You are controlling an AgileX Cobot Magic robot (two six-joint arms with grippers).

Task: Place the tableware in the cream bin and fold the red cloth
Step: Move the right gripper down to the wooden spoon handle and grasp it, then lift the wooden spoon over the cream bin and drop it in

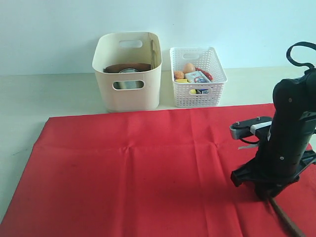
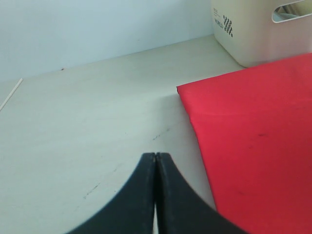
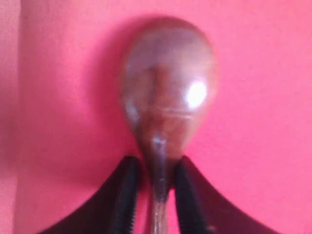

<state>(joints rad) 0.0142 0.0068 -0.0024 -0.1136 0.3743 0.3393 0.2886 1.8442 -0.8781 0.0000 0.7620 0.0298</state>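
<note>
A dark wooden spoon (image 3: 168,97) lies on the red cloth (image 1: 138,173), its handle (image 1: 285,219) sticking out near the front right. My right gripper (image 3: 157,163) is down over it, open, with a finger on each side of the spoon's neck and a thin gap showing. The cream bin (image 1: 128,94) stands behind the cloth, with a brown plate (image 1: 127,67) and a steel cup (image 1: 129,71) inside. My left gripper (image 2: 156,155) is shut and empty above bare table beside the cloth's corner (image 2: 183,90). It is out of the exterior view.
A white lattice basket (image 1: 197,89) with food items stands right of the cream bin (image 2: 253,34). The pale table (image 1: 29,98) runs bare to the left of the cloth, and a wall closes off the back.
</note>
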